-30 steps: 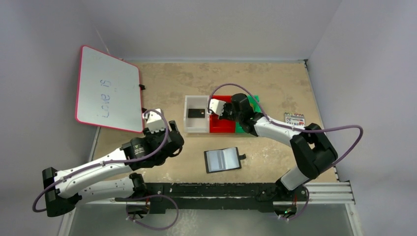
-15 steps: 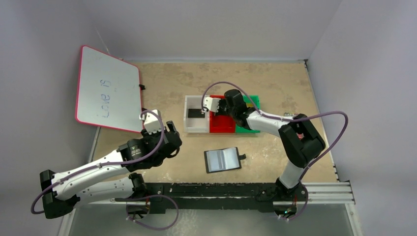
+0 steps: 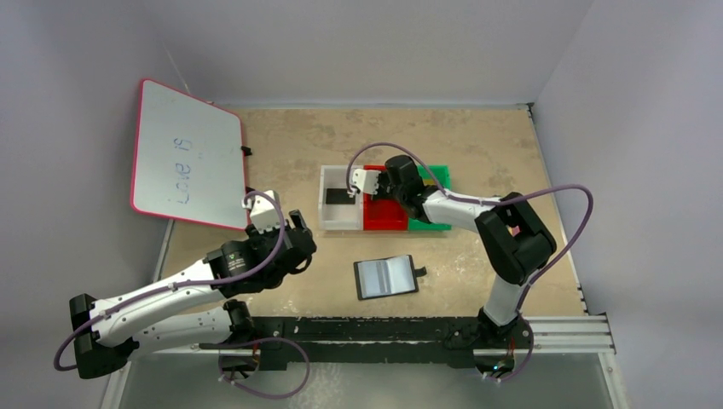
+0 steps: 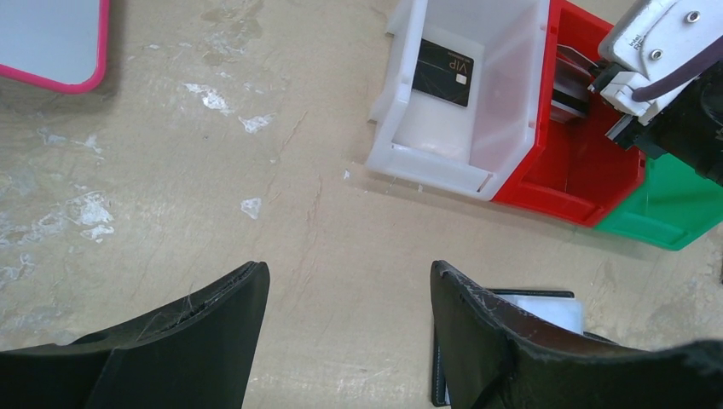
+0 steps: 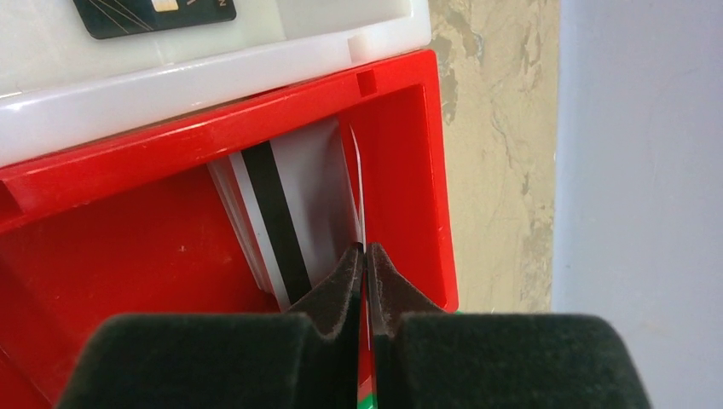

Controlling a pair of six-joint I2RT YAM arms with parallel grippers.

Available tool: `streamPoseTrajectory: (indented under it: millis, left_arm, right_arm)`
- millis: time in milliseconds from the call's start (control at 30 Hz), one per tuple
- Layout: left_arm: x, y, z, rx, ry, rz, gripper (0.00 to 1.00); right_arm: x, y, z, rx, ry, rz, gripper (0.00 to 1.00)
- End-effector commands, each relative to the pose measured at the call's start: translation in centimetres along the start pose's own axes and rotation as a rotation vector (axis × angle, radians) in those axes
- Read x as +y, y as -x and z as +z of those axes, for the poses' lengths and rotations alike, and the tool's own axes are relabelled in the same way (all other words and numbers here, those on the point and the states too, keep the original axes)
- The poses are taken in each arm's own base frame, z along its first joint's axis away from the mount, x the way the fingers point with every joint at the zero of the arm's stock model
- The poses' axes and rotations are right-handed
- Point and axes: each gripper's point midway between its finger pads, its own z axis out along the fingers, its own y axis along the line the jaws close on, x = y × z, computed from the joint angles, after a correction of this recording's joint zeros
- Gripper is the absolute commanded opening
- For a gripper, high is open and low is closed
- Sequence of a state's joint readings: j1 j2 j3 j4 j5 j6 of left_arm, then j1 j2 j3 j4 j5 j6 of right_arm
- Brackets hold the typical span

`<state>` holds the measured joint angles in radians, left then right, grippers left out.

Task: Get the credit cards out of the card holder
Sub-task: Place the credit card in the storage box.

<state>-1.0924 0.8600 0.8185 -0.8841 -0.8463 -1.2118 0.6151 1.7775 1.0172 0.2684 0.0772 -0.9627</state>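
While reaching down into the red bin point(image 5: 111, 183), pinches a thin card point(image 5: 358, 179) between the pressed-together tips of the right gripper point(image 5: 364, 256). Seen edge-on only, so colour hard to tell, possibly pale. Held upright, close to the bin's back wall. Just in front of it, inside the same bin, a silver-grey card point(image 5: 320, 196) with a dark stripe, leaning; touching the pinched card or not, cannot tell. Alongside, the white bin point(image 4: 426, 162), with a black card point(image 4: 444, 72) lying flat on its floor. On the other side of the red one, a green bin point(image 4: 673, 213); all three pressed together in a row. Nearer the arm bases and apart from the bins, the card holder point(image 3: 386, 276), lying open on the table point(image 3: 298, 145), grey-blue faces up, strap tab at its right edge. Above the tabletop left of the card holder, left gripper point(image 4: 347, 277) with fingers spread wide. At the table's far left, a pink-framed whiteboard point(image 3: 183, 158).
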Motion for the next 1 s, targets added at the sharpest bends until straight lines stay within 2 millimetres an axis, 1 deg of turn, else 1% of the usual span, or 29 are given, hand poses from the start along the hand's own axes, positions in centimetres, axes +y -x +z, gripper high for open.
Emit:
streamPoseTrajectory:
  millis: [0,133,167,267,367,567,600,633,767,833,967]
  left_arm:
    - [-0.1,0.1,0.2,-0.010,-0.002,-0.023,0.69]
    - [-0.2,-0.1,0.3,-0.004,-0.002,-0.019,0.68]
    - [-0.2,-0.1,0.3,-0.004,-0.003,-0.018,0.68]
    - [-0.3,-0.2,0.3,-0.003,-0.003,-0.016,0.68]
    - [-0.5,-0.4,0.4,0.007,-0.012,-0.014,0.68]
    - [-0.8,-0.7,0.4,0.020,-0.024,-0.009,0.68]
    - [-0.8,-0.8,0.4,0.022,-0.023,-0.005,0.68]
    - [-0.8,-0.8,0.4,0.024,-0.024,-0.005,0.68]
    - [-0.8,-1.0,0.5,0.027,-0.024,-0.004,0.68]
    - [-0.9,-1.0,0.5,0.030,-0.026,-0.002,0.68]
    - [-1.1,-1.3,0.6,0.042,-0.031,0.016,0.68]
  right_arm:
    - [-3.0,1.2,-0.1,-0.012,-0.092,0.002,0.04]
    - [-2.9,1.3,-0.2,-0.018,-0.089,0.008,0.07]
    - [-2.8,1.3,-0.2,-0.021,-0.085,0.007,0.11]
    - [-2.4,1.3,-0.2,-0.026,-0.069,0.009,0.13]
    - [-2.1,1.9,-0.4,-0.053,-0.046,0.021,0.19]
    - [-1.2,2.2,-0.7,-0.079,0.003,0.021,0.21]
    - [-1.0,2.3,-0.8,-0.085,0.012,0.019,0.25]
    - [-0.9,2.4,-1.0,-0.086,0.018,0.017,0.27]
    - [-0.7,2.3,-1.1,-0.083,0.025,0.010,0.28]
    - [-0.6,2.2,-1.2,-0.081,0.037,0.011,0.37]
    - [-0.4,2.6,-1.5,-0.101,0.052,0.020,0.39]
